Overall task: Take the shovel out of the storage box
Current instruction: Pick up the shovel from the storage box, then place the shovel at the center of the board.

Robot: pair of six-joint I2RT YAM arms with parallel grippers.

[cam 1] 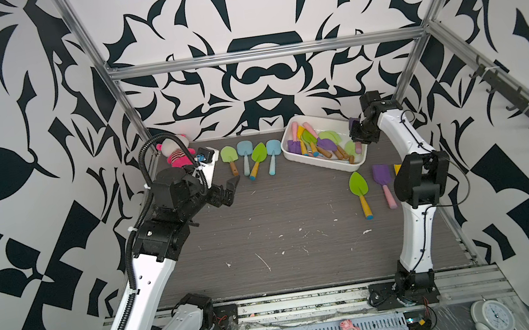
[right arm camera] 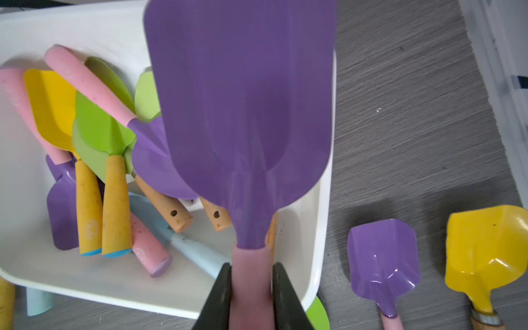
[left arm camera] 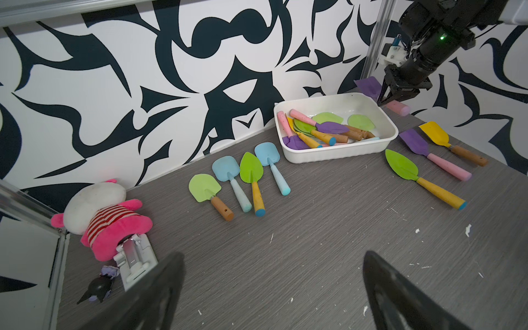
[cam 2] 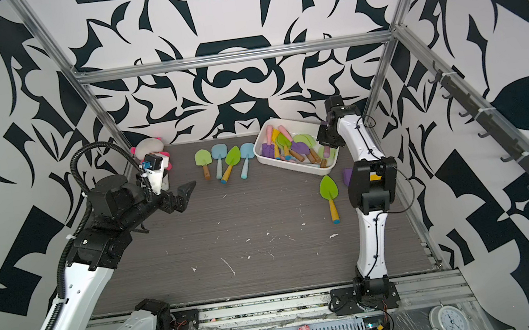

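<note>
The left gripper [cam 1: 229, 194] pointed forward, its 2 jaws spread wide, holding nothing. The right arm reached far forward, and the right gripper [right arm camera: 251, 274] was clamped on the shovel [right arm camera: 243, 114] by its pink handle.

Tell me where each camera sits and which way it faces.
Top views: high in front, looking down over the table; left arm and right arm show.
Left wrist: on the left arm, facing the storage box; open left jaws show.
Right wrist: on the right arm, looking down the purple shovel clamped in the right jaws.
Shared: both wrist views show the box and the loose yellow shovel.
</note>
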